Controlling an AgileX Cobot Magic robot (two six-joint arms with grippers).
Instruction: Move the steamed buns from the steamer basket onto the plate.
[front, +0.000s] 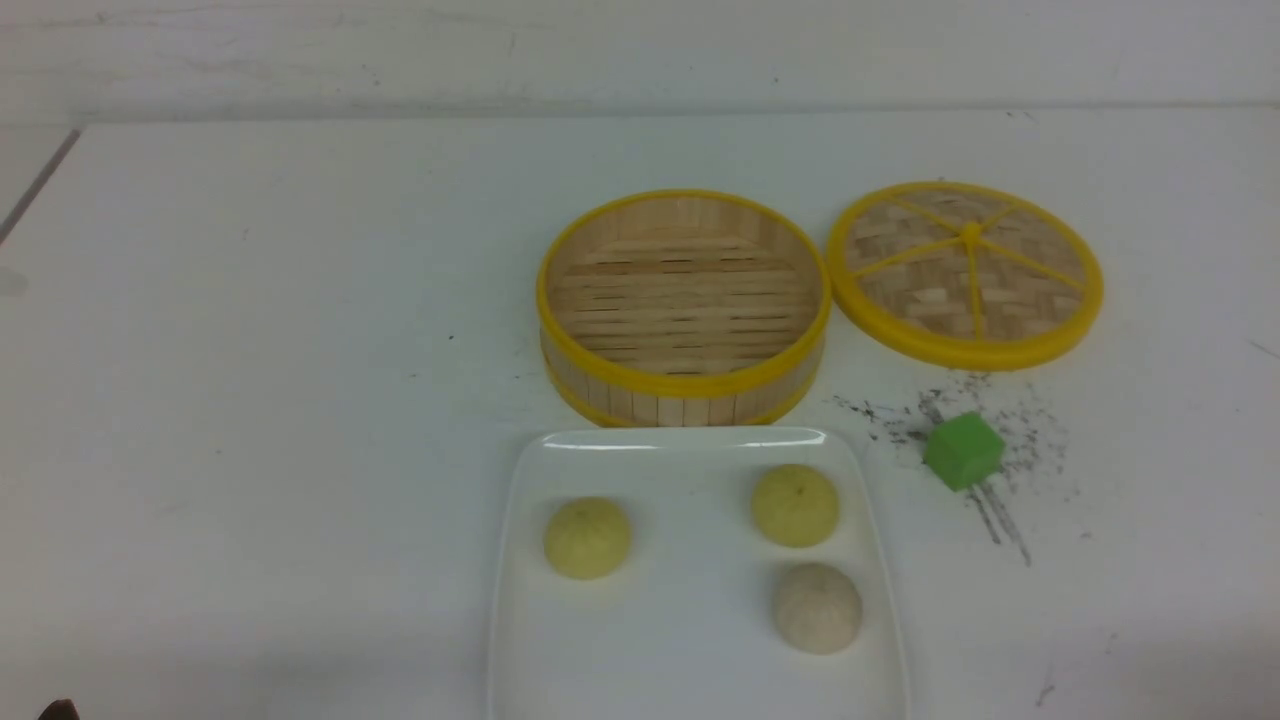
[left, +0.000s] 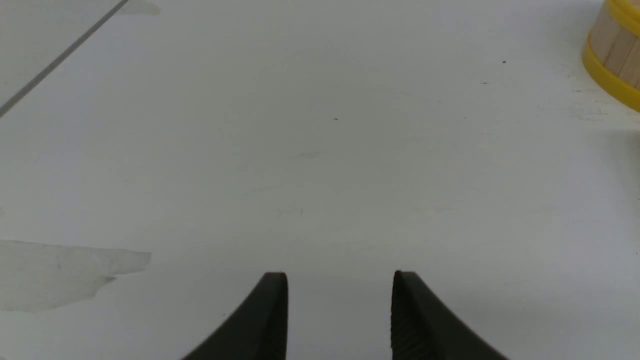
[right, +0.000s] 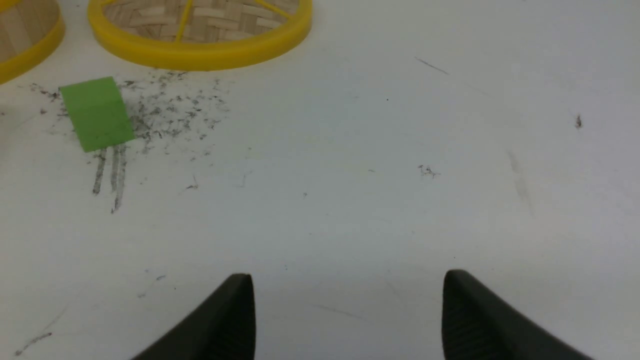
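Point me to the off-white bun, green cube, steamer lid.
off-white bun (front: 817, 607), front view, top of dome
green cube (front: 963, 451), front view, near its upper front edge
steamer lid (front: 965, 272), front view, woven panel below the hub

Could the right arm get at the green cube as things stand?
Probably yes: the right tool is open and holds nothing, and only bare table lies between it and the green cube, which stands apart from the lid.

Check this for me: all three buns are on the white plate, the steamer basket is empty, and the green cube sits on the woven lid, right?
Not quite. The green cube sits on the table in front of the woven lid, apart from it, as the front view shows. The rest holds: all three buns are on the white plate, and the steamer basket is empty.
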